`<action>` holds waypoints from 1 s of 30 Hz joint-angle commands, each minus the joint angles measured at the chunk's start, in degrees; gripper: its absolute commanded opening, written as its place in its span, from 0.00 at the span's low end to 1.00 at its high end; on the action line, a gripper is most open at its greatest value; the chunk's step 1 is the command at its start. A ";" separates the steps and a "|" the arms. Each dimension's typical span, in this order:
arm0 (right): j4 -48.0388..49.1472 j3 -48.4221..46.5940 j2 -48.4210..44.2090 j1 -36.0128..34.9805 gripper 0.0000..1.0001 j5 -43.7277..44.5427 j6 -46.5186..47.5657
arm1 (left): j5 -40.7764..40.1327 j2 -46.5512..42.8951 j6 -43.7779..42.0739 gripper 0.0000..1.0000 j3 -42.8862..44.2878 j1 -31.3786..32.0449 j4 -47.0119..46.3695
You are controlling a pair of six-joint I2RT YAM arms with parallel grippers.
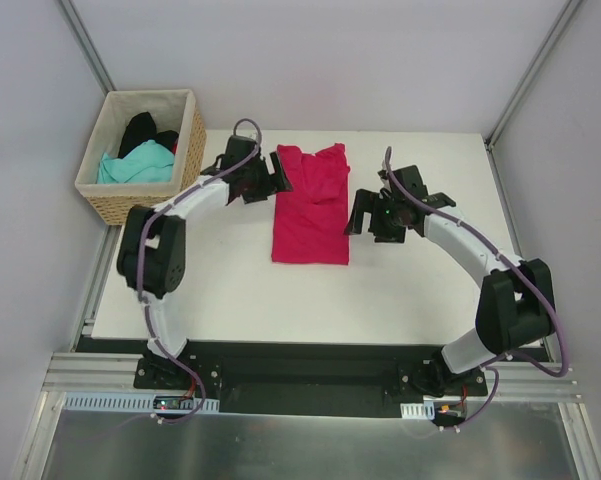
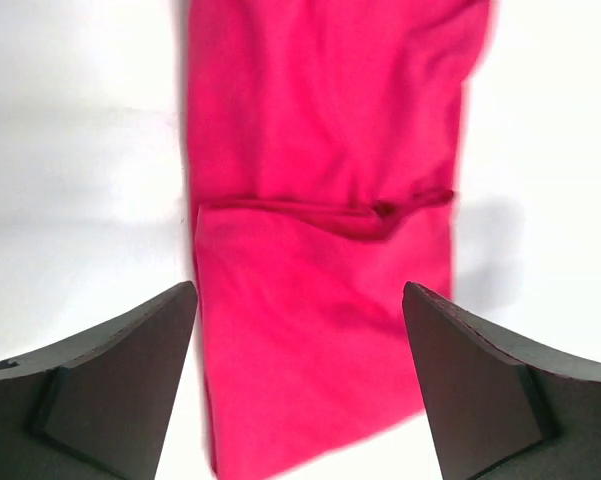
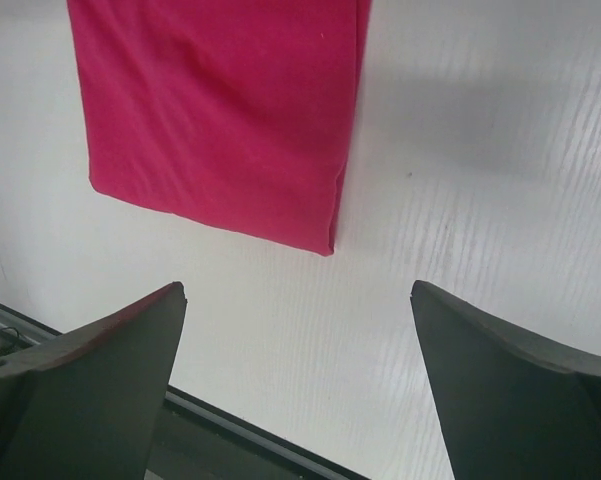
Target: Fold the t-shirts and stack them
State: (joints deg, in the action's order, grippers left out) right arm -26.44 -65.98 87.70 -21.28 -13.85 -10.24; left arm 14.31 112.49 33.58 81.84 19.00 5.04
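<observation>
The crimson-pink t-shirt (image 1: 310, 205) lies on the white table (image 1: 220, 300), folded into a long narrow strip. A cross fold runs over it in the left wrist view (image 2: 320, 250). My left gripper (image 1: 279, 178) hovers at the strip's far left edge, open, with the cloth flat below and between its fingers (image 2: 130, 370). My right gripper (image 1: 359, 213) stands open beside the strip's right edge. In its wrist view only bare table lies between its fingers (image 3: 500, 380), and the shirt's near corner (image 3: 220, 120) is ahead. A teal t-shirt (image 1: 135, 165) and a black one (image 1: 140, 128) lie in the basket.
The wicker basket (image 1: 192, 135) with pale lining stands off the table's far left corner. Grey walls enclose the table on three sides. The table's near edge and a dark rail (image 3: 240, 430) show at the lower left of my right wrist view.
</observation>
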 commanded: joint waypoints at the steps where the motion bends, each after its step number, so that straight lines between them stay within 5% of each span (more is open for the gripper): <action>1: 1.30 2.25 -0.96 -0.52 1.00 -1.71 -2.84 | -5.07 -19.28 -6.87 0.84 -5.95 -0.37 5.58; 10: 5.33 5.94 2.82 -2.36 0.96 -2.23 -6.72 | 2.48 -25.91 4.81 0.69 -26.89 0.59 5.51; 15: 8.33 8.49 5.46 -2.72 0.83 -3.47 -8.39 | 5.46 -23.99 5.97 0.66 -28.76 0.68 3.14; 30: 12.46 9.46 10.82 -3.68 0.65 -3.64 -9.36 | 6.35 -17.30 8.69 0.48 -31.57 2.62 0.68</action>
State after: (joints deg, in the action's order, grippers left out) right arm -16.01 -56.53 97.41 -24.80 -16.95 -18.90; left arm 20.27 94.35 41.17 51.18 20.71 6.57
